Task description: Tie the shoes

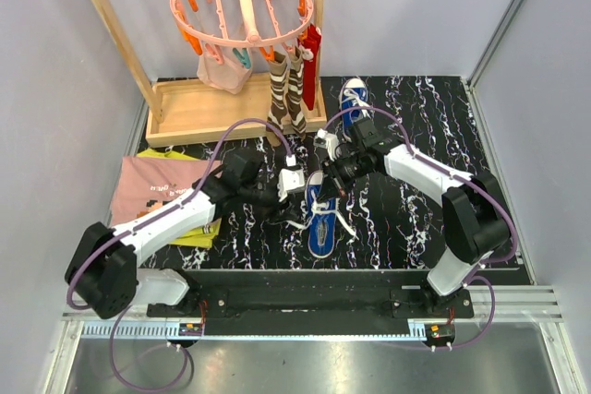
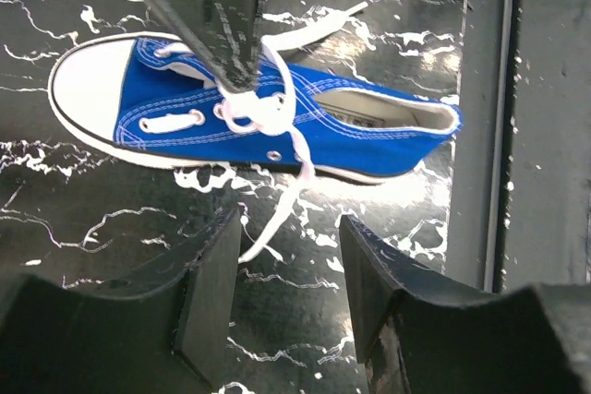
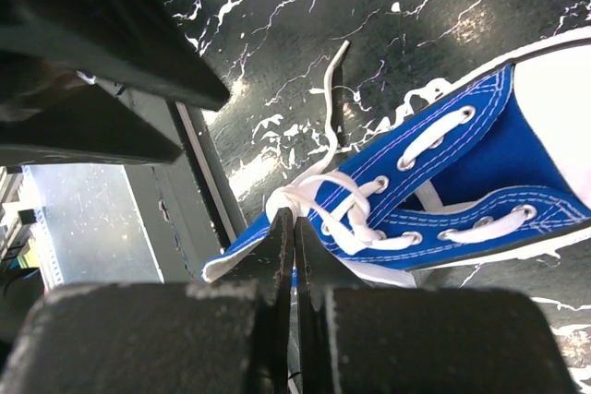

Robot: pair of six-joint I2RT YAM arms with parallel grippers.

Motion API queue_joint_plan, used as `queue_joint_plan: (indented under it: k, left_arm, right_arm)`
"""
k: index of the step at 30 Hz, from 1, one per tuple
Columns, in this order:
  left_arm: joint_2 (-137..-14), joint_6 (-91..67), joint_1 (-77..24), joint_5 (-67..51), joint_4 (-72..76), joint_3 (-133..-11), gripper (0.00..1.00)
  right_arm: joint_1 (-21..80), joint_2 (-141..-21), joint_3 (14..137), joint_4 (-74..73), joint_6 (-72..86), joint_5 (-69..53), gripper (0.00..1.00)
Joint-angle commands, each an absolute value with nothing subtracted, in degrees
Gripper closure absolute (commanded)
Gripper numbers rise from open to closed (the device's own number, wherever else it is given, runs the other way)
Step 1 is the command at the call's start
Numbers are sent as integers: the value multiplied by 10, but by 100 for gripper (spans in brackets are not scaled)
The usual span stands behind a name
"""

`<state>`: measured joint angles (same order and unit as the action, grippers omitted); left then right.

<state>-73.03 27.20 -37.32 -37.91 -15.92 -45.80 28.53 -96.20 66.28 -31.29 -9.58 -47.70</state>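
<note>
Just beyond the open left claw [image 2: 291,228] lies the blue shoe [image 2: 360,126] on its sole, right claw [image 3: 294,220] pinched shut on its lace [image 3: 323,193], so a hard tug could drag the whole shoe or slip the lace free lol.

Shoe [image 3: 462,182] toe cut off at picture edge; laces [image 3: 355,219] partly hidden behind right end effector [image 3: 294,223].
</note>
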Motion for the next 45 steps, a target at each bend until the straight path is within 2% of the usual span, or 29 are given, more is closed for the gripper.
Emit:
queue_joint_plan:
  k: [1,6,19,23,26,30,33,34,37,42,44,45]
  left_arm:
    - [-758,235,-366,-409,-62,-495,50]
    - [-792,172,-366,-439,13,-497,50]
    - [-872,176,-369,-474,25,-546,57]
    - [-882,194,-372,-481,15,-551,71]
    - [-887,199,-372,-486,6,-554,78]
    - [-887,199,-373,-499,1,-558,94]
    - [-882,190,-373,-511,2,-559,100]
    - [-882,179,-373,-511,5,-556,100]
    - [-880,160,-369,-508,23,-552,100]
    - [-888,142,-361,-503,40,-547,100]
    - [-890,141,-359,-505,39,-549,100]
    - [-891,139,-359,-506,38,-550,100]
  right_arm:
    - [287,-919,659,-308,-81,-504,100]
    - [287,-913,656,-307,-79,-507,100]
    - [287,-917,659,-306,-83,-512,100]
    - [287,-915,657,-304,-84,-504,100]
    - [286,-913,656,-303,-86,-501,100]
    - [286,-916,656,-302,-87,-498,100]
    - [286,-920,654,-301,-90,-496,100]
    - [286,-921,653,-300,-90,-494,99]
    - [286,-917,645,-300,-98,-486,74]
    - [286,-892,617,-286,-110,-467,70]
    - [286,-882,608,-279,-109,-457,61]
    - [286,-872,600,-268,-109,-454,61]
